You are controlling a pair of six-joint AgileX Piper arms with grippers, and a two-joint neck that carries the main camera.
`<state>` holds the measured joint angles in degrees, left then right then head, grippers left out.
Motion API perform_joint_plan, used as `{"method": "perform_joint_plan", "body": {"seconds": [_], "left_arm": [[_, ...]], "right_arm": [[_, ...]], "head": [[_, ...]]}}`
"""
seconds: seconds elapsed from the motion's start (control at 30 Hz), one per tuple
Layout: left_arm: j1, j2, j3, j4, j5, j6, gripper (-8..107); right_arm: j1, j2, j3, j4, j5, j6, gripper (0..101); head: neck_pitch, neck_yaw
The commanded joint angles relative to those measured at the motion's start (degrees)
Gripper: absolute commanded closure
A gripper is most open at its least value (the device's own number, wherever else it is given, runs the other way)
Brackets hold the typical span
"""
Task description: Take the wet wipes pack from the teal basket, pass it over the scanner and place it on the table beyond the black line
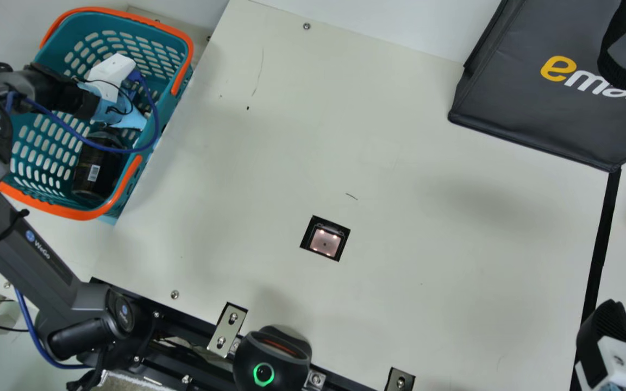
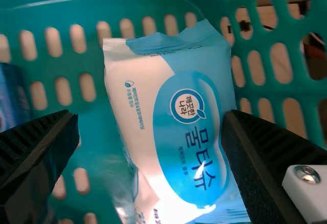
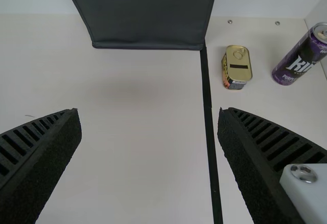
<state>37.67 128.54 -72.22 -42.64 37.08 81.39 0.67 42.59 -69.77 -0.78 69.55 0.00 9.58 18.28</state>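
In the main view my left gripper is down inside the teal basket. In the left wrist view the wet wipes pack lies against the basket's slotted wall. My left gripper stands open around it, one finger right at the pack's edge and a gap on the other side. The scanner is set into the table, and the black line runs farther right. My right gripper is at the main view's lower right corner; in its wrist view the right gripper is open and holds nothing.
A dark can lies in the basket, and a blue item is beside the pack. A black bag stands at the back right. Beyond the line are a Spam tin and a purple can.
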Motion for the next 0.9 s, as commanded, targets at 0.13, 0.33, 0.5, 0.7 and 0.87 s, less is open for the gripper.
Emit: {"method": "perform_joint_plan", "body": {"seconds": [0.13,0.33,0.5,0.7,0.87], "left_arm": [[-0.13,0.46,-0.49,-1.56,-4.0,1.41,9],[0.14,-0.1,-0.58,0.05,-2.59,-1.57,9],[0.38,-1.59,-0.73,2.78,0.74,-7.07,9],[0.59,-2.66,-1.96,5.55,4.38,-13.28,9],[0.41,-3.18,-2.61,7.31,6.13,-15.11,9]], "right_arm": [[0.0,0.0,0.0,0.0,0.0,0.0,6],[0.0,0.0,0.0,0.0,0.0,0.0,6],[0.0,0.0,0.0,0.0,-0.06,0.0,6],[0.0,0.0,0.0,0.0,-0.06,0.0,6],[0.0,0.0,0.0,0.0,-0.06,0.0,6]], "head": [[-1.66,0.14],[-1.66,0.14],[-1.66,0.14],[-1.66,0.14],[-1.66,0.14]]}}
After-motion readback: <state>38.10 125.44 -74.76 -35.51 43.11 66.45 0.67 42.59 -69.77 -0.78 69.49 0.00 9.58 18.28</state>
